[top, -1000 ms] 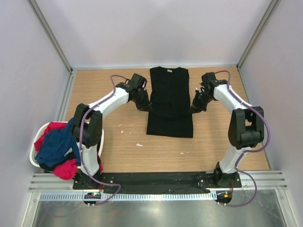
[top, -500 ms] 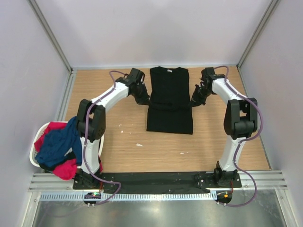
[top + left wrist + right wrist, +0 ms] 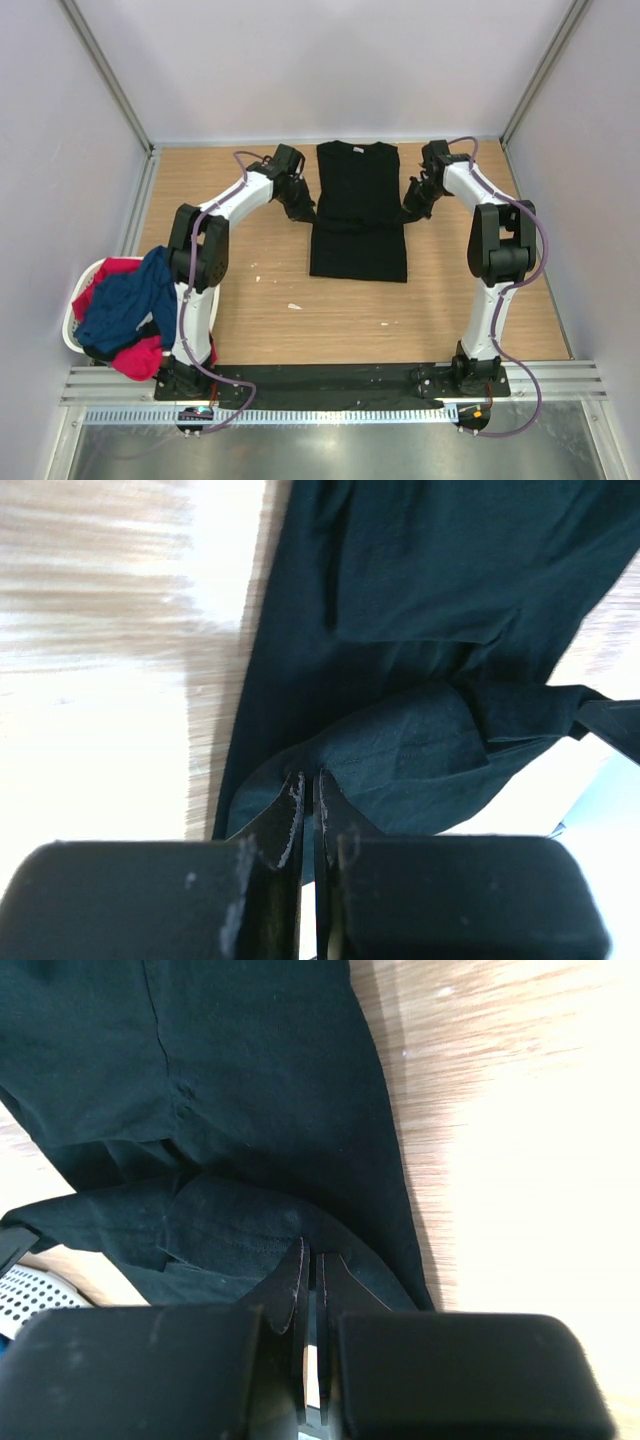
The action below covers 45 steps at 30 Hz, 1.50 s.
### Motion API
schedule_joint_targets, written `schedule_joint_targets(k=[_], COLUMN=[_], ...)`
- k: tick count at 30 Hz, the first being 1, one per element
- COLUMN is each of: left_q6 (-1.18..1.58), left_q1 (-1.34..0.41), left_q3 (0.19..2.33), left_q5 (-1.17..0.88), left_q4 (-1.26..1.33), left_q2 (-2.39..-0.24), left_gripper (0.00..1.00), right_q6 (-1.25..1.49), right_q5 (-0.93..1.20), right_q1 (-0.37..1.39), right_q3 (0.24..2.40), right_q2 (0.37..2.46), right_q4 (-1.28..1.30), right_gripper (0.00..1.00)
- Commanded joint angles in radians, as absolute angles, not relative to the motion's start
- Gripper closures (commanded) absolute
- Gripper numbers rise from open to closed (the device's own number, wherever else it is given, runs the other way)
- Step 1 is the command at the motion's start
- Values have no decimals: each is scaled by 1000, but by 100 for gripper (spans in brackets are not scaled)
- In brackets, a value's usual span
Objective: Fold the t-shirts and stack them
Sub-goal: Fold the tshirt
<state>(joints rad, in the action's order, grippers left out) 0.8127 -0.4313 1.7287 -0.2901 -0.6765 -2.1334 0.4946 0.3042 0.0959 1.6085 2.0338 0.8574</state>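
While the black t-shirt (image 3: 357, 215) lies flat on the desk (image 3: 250, 320) — collar far, hem near, long axis running near-to-far — the left fingers (image 3: 288, 815) and right fingers (image 3: 292, 1285) pinch its opposite side edges, clamped tight on cloth.

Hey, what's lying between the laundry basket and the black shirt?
In the top view, mostly bare wooden table with a few small white specks; the left arm stands across that stretch between basket and black shirt.
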Motion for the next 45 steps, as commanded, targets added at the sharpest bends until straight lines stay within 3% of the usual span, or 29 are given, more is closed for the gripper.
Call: schedule_joint_targets(k=[1, 23, 24, 26, 27, 28, 30, 32, 37, 41, 45], left_q6=[788, 790, 790, 792, 792, 792, 782, 775, 753, 784, 824], left_q1=[-422, -417, -414, -408, -408, -403, -394, -384, -376, -394, -431], left_q3=[1790, 1904, 1911, 1934, 1946, 1957, 2011, 2087, 2148, 1970, 1769], left_q5=[-319, -319, -319, -321, -322, -325, -322, -322, -307, -331, -356], left_q4=[-681, -704, -707, -715, -713, -715, -715, -741, -769, -643, -493], left_q2=[-2144, -2246, -2249, -2253, -2252, -2253, -2250, -2252, -2189, -2077, -2011], left_gripper=[100, 100, 93, 79, 60, 54, 45, 40, 29, 27, 34], right_q6=[477, 454, 451, 442, 442, 445, 449, 453, 469, 508, 502], right_q5=[276, 264, 265, 288, 297, 325, 348, 385, 443, 483, 456], right_q1=[86, 69, 66, 60, 57, 52, 35, 28, 28, 43, 74], right_q3=[1657, 1782, 1790, 1815, 1824, 1842, 1868, 1919, 1928, 1740, 1591], right_q2=[2033, 2129, 2134, 2143, 2144, 2146, 2141, 2134, 2056, 1959, 1895], right_q4=[867, 919, 922, 925, 928, 927, 920, 919, 842, 720, 643], right_gripper=[99, 98, 97, 87, 84, 76, 68, 50, 24, 20, 32])
